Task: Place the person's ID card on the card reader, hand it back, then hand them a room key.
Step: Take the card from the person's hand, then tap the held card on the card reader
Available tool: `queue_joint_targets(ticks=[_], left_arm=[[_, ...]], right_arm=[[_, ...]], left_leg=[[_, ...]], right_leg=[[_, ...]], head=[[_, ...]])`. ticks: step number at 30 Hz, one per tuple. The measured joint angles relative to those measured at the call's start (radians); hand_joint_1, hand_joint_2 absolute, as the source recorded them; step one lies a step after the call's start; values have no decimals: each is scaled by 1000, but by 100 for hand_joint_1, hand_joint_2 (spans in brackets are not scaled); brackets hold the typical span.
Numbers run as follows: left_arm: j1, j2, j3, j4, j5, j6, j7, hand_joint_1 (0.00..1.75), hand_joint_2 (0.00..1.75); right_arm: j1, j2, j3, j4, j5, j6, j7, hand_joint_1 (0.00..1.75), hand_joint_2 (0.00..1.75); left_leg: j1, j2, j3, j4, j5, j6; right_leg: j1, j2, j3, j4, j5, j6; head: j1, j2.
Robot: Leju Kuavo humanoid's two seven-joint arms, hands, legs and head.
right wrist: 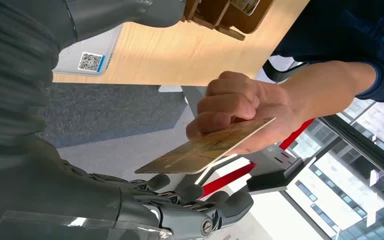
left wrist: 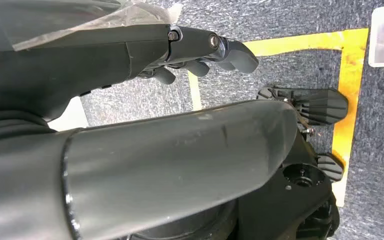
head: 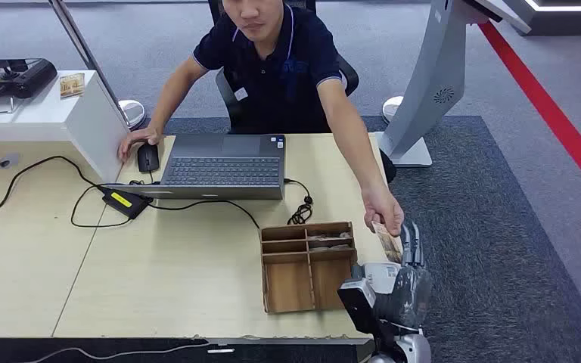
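your right hand (head: 407, 261) sits at the lower right of the frame, just off the tabletop (head: 181, 265) edge, fingers spread and gripping nothing. the person's hand (right wrist: 240, 107) pinches the card (right wrist: 205, 150) right above your fingers: thin, flat, tan-gold mottled print with a pale edge. your left hand (left wrist: 200, 50) hangs loose over the carpet, holding nothing.

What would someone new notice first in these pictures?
A seated person's hand holds a card just above the right robot hand, off the desk's right edge. Next is the open laptop in front of the person, and the wooden compartment tray near the desk's front corner.
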Motion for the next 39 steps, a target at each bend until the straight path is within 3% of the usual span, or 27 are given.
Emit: queue_joint_targets(ticks=[5, 6, 9, 10, 39], left_arm=[[0, 1, -1, 0, -2, -2, 0, 0, 0], [0, 2, -1, 0, -2, -3, 0, 0, 0], [0, 3, -1, 0, -4, -6, 0, 0, 0], [0, 3, -2, 0, -4, -6, 0, 0, 0], [0, 3, -2, 0, 2, 0, 0, 0, 0]], right_arm=[[-1, 0, 2, -6, 0, 0, -4, 2, 175], [-1, 0, 3, -8, 0, 0, -4, 14, 175], [-2, 0, 3, -12, 1, 0, -5, 142, 175], [-2, 0, 4, -13, 0, 0, -5, 173, 175], [-4, -5, 18, -19, 10, 0, 32, 175, 175]], left_leg=[[0, 0, 0, 0, 0, 0], [0, 0, 0, 0, 0, 0], [0, 0, 0, 0, 0, 0], [0, 0, 0, 0, 0, 0], [0, 0, 0, 0, 0, 0]], right_leg=[[0, 0, 0, 0, 0, 0], [0, 0, 0, 0, 0, 0], [0, 0, 0, 0, 0, 0], [0, 0, 0, 0, 0, 0], [0, 0, 0, 0, 0, 0]], head=[[0, 0], [0, 0], [0, 0], [0, 0], [0, 0]])
